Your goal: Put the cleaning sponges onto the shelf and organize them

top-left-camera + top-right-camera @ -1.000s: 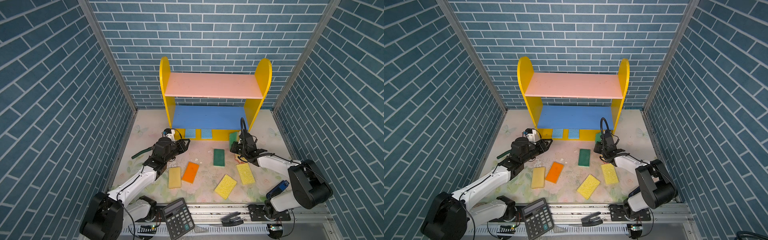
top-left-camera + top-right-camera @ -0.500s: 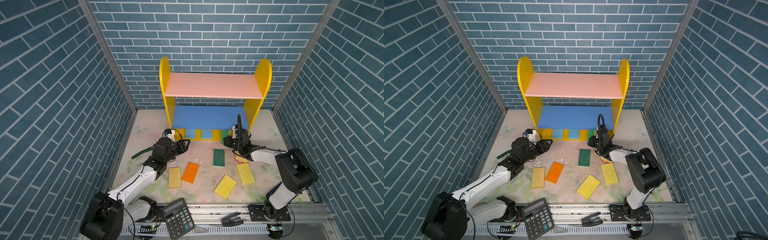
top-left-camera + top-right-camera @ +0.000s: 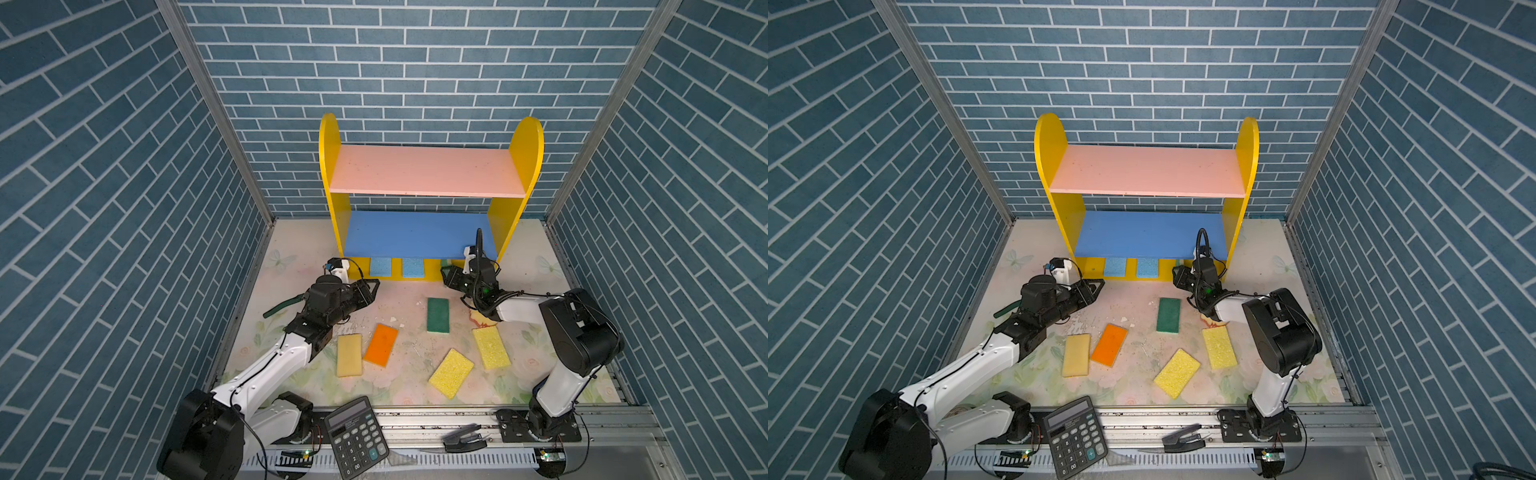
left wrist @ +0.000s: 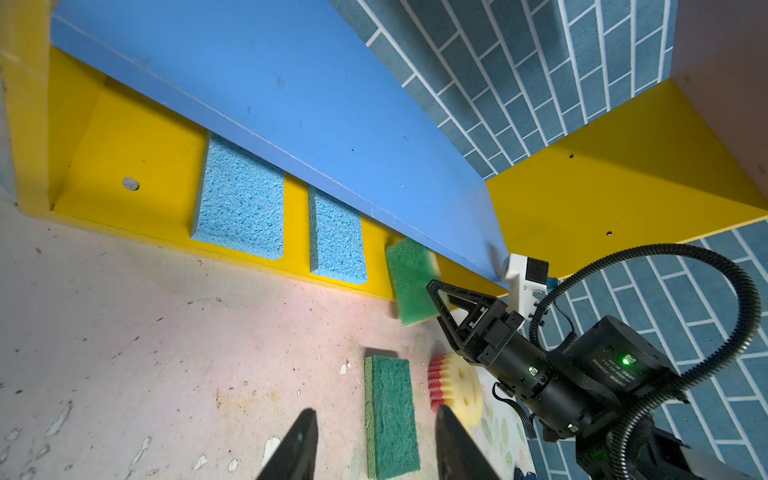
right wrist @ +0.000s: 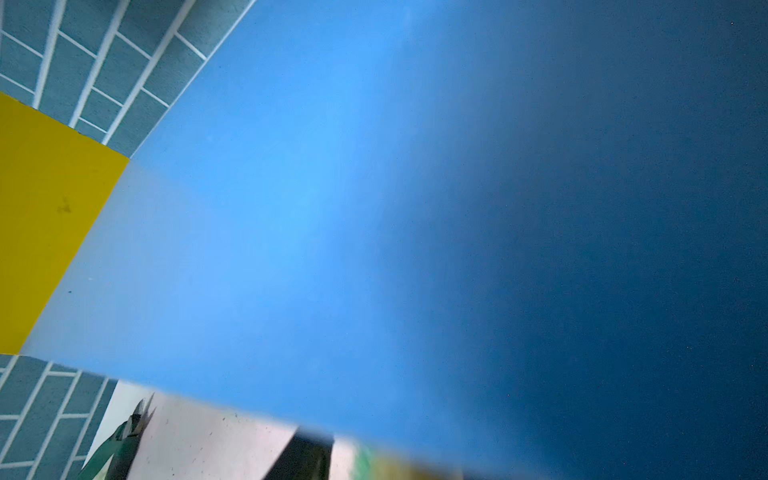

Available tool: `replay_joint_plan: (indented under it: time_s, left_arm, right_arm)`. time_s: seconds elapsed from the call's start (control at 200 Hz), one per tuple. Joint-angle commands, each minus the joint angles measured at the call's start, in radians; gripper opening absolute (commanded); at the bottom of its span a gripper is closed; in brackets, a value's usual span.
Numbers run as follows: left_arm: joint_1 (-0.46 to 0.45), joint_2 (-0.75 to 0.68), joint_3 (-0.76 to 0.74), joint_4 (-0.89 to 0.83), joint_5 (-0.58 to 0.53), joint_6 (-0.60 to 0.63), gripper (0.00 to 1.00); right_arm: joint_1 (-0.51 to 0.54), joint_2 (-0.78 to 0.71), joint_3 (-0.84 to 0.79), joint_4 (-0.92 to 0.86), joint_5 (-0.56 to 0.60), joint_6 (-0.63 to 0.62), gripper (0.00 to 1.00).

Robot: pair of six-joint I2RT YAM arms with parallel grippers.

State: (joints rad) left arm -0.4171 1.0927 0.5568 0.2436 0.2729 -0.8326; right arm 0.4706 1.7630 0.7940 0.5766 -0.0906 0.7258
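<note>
Finding on progress: the task is in its early part, by our judgement. On the shelf (image 3: 428, 170) two light blue sponges (image 4: 239, 208) (image 4: 336, 241) lie flat and side by side on the yellow base (image 4: 124, 145); the pink top board and the blue middle board (image 3: 415, 232) carry nothing.

A third piece, the green-faced sponge (image 4: 409, 282), shows blurred in the left wrist view; it sits tilted across the front lip of the base, next to the second blue one, its lower end over the tabletop (image 3: 291, 266). We do not count it as placed.

The right gripper (image 4: 432, 286) is at that sponge's edge; its jaws are apart, and the right wrist view shows little but the blue board.

The left gripper (image 3: 372, 291) hangs in front of the shelf's left end; its jaws stand apart with nothing between them.

Outstanding on the tabletop, six pieces:
- the dark green sponge (image 3: 438, 314);
- the orange sponge (image 3: 381, 345);
- the pale yellow sponge (image 3: 349, 355);
- two bright yellow sponges (image 3: 451, 373) (image 3: 491, 347);
- the round yellow sponge (image 4: 455, 388) with its pink underside, partly under the right arm.

The calculator (image 3: 357, 436) lies on the front rail, outside the work.
</note>
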Motion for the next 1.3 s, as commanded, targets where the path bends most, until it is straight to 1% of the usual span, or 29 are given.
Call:
replay_joint_plan:
  time_s: [0.0,0.08,0.175,0.19,0.23,0.445,0.555,0.67,0.745,0.81,0.89,1.075,1.295]
  left_arm:
    - [0.006,-0.013,0.003,-0.013,-0.003,0.020,0.47]
    - [0.005,-0.011,0.005,-0.014,-0.001,0.020,0.47]
    - [0.006,-0.008,0.006,-0.011,0.000,0.019,0.47]
    - [0.006,-0.009,0.005,-0.011,0.001,0.018,0.47]
    - [0.006,-0.008,0.005,-0.010,0.002,0.019,0.47]
    - [0.005,-0.011,0.000,-0.008,-0.003,0.021,0.47]
    - [0.005,-0.005,-0.002,-0.003,-0.002,0.020,0.47]
    - [0.006,0.005,-0.002,0.008,0.001,0.017,0.47]
    - [0.006,0.014,-0.003,0.016,0.004,0.016,0.47]
    - [0.006,0.022,-0.006,0.027,0.010,0.009,0.47]
    - [0.006,0.026,-0.010,0.037,0.017,-0.002,0.47]
    - [0.006,-0.005,-0.012,0.011,0.007,0.004,0.47]
    - [0.006,-0.031,-0.009,-0.027,-0.013,0.017,0.47]
  right_arm:
    - [-0.011,0.054,-0.017,-0.124,-0.003,0.086,0.53]
    - [-0.016,0.043,-0.025,-0.123,-0.003,0.078,0.58]
    - [-0.020,0.022,-0.036,-0.139,-0.003,0.075,0.60]
    - [-0.019,0.017,-0.040,-0.143,0.018,0.075,0.60]
    - [-0.021,0.002,-0.048,-0.153,0.030,0.075,0.61]
    - [-0.018,-0.108,-0.095,-0.224,0.045,0.052,0.50]
    - [-0.004,-0.175,-0.122,-0.280,0.048,0.021,0.49]
    - [0.019,-0.218,-0.127,-0.351,0.053,-0.038,0.50]
    - [0.028,-0.212,-0.117,-0.378,0.049,-0.066,0.54]
    - [0.028,-0.179,-0.101,-0.384,0.028,-0.077,0.56]
    - [0.027,-0.137,-0.069,-0.377,0.010,-0.074,0.56]
    - [0.028,-0.060,-0.003,-0.345,0.018,-0.066,0.56]
    - [0.027,-0.028,0.030,-0.308,0.027,-0.067,0.55]
